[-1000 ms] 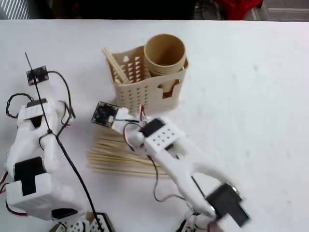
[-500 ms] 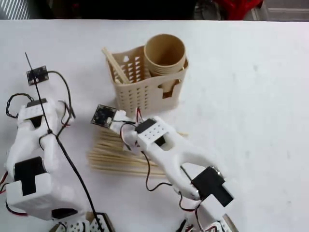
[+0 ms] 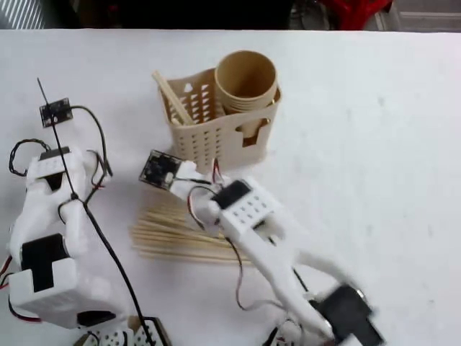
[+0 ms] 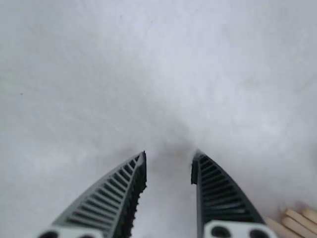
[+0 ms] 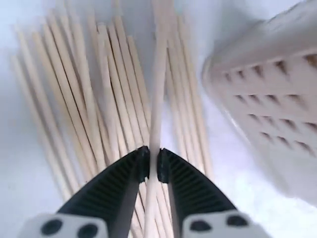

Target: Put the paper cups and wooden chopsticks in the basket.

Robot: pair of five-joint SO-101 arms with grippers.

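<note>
A stack of paper cups (image 3: 246,78) stands in the cream basket (image 3: 216,137), and a pair of wooden chopsticks (image 3: 171,97) leans in its other compartment. A pile of wooden chopsticks (image 3: 169,234) lies on the table in front of the basket. The right arm (image 3: 248,213) hangs over this pile. In its wrist view my right gripper (image 5: 152,152) is shut on one chopstick (image 5: 158,94) above the spread pile (image 5: 84,99), with the basket (image 5: 267,94) beside it. My left gripper (image 4: 168,158) stands open over bare table, and chopstick ends (image 4: 297,220) lie close by.
The left arm (image 3: 47,223) sits at the table's left side with black cables and a small circuit board (image 3: 55,111) near it. White table surface stretches to the right of the basket and behind it.
The right arm's wrist shifted left over the pile and then back to the right, toward the basket. The left arm has kept still.
</note>
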